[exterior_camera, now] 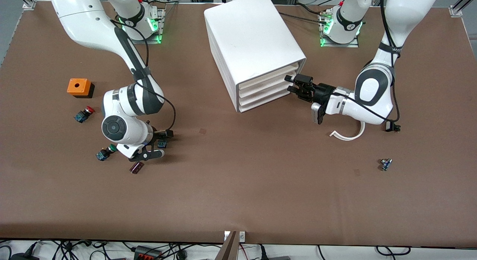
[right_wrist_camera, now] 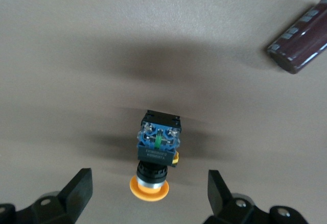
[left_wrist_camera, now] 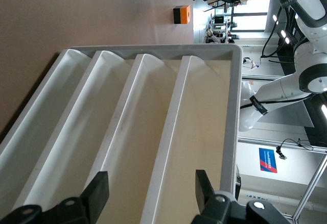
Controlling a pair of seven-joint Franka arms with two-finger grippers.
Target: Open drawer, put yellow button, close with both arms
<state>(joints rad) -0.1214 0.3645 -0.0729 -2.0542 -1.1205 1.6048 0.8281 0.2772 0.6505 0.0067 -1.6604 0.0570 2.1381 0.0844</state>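
Broadly, your surface (exterior_camera: 238,185) is a brown mat running the full width of the front view, with cables hanging along its near edge and the arm bases lit green at the top. Through the left wrist view you catch part of the room: a window, a blue sign and another robot arm.

Your right hand (exterior_camera: 158,143) hovers low over the surface toward the right arm's end, fingers spread wide and gripping nothing. Directly under it, between the two fingers (right_wrist_camera: 76,193), lies the yellow button (right_wrist_camera: 153,178), resting on its side on the surface. From the front you see only a sliver of its blue body (exterior_camera: 162,143); the wrist covers its cap. Just beside the hand lie a green-capped switch (exterior_camera: 103,153) and a dark maroon cylinder (exterior_camera: 136,167); a red-capped switch (exterior_camera: 84,114) and an orange box (exterior_camera: 79,87) sit well apart from it.

Your left hand (exterior_camera: 298,85) is at the front of the white cabinet (exterior_camera: 253,47), its fingers (left_wrist_camera: 97,191) spread apart at the drawer fronts and closed on nothing. The drawer (exterior_camera: 270,74), topmost of the four, looks shut. You cannot tell whether a finger touches it. The wrist camera cuts off the lower part of the stack.

A curved white strip (exterior_camera: 348,135) lies under the left forearm, and a small blue part (exterior_camera: 385,164) lies well apart.
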